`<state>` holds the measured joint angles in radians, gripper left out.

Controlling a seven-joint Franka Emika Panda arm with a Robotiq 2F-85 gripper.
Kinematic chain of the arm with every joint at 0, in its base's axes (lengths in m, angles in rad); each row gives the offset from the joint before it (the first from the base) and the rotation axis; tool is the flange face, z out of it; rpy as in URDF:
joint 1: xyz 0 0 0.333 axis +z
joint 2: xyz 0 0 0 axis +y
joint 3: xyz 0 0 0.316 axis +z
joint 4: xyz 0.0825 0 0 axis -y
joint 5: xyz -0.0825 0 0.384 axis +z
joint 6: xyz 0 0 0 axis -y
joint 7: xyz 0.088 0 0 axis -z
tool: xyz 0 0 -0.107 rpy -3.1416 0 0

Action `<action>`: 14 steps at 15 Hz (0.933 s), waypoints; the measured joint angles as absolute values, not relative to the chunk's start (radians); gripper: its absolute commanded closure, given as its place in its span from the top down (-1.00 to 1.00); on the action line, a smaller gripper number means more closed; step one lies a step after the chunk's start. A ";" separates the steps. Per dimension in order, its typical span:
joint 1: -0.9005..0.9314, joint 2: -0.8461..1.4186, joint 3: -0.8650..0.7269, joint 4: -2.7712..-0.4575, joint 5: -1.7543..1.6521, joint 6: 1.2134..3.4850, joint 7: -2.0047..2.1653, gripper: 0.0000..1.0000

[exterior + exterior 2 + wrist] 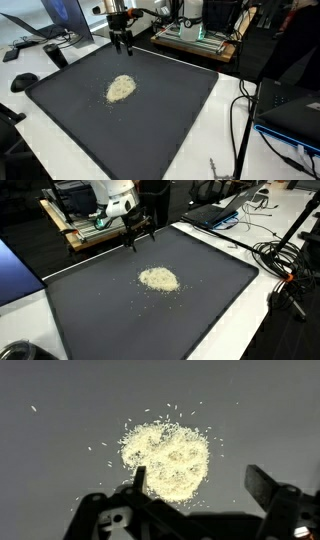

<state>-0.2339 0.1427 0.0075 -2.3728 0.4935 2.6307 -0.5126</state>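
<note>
In an exterior view, one gripper point(122, 42) hangs over the far edge of a single dark mat point(175, 110), which covers most of a white table point(232, 130). One pile of pale grains point(121, 88) lies loose on the mat, near its middle and well apart from the gripper, toward the camera. Nothing but the mat bears the grains. Off the mat stand one dark mouse point(24, 81) at the left corner, one wooden frame point(195, 42) behind the far edge that holds equipment too small to tell, and black cables point(240, 105) hanging beside the table.

In the exterior view from the opposite end, the gripper point(138, 232) again stands at the mat's point(215, 305) far edge, pointing down with its tips well above the surface, not touching it. The single pile of pale grains point(159, 278) sits in the middle of the mat, with a few stray grains just beside it. One wooden frame point(85, 232) is behind the gripper, one laptop point(215, 215) lies beyond the far corner, and a tangle of cables point(285, 265) spreads on the table point(290, 320).

In the wrist view, the gripper point(198, 475) shows two fingers point(140, 480), spread wide and holding nothing. The pile of pale grains point(165, 452) fills the centre of the mat point(60, 460); it is roundish, dense in the middle, and ringed by scattered single grains too many to count. One grain lies alone, far out near the upper corner.
</note>
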 measured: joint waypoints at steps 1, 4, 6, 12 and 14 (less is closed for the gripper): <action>-0.239 0.146 -0.002 -2.361 0.502 2.612 -0.521 1.00; -0.250 0.173 -0.025 -2.317 0.508 2.576 -0.532 1.00; -0.255 0.206 -0.034 -2.279 0.508 2.568 -0.540 1.00; -0.288 0.332 -0.035 -2.125 0.504 2.531 -0.595 1.00; -0.312 0.375 -0.025 -2.064 0.504 2.489 -0.642 1.00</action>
<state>-0.3117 0.3754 -0.0252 -2.0638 0.5044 2.4887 -0.6421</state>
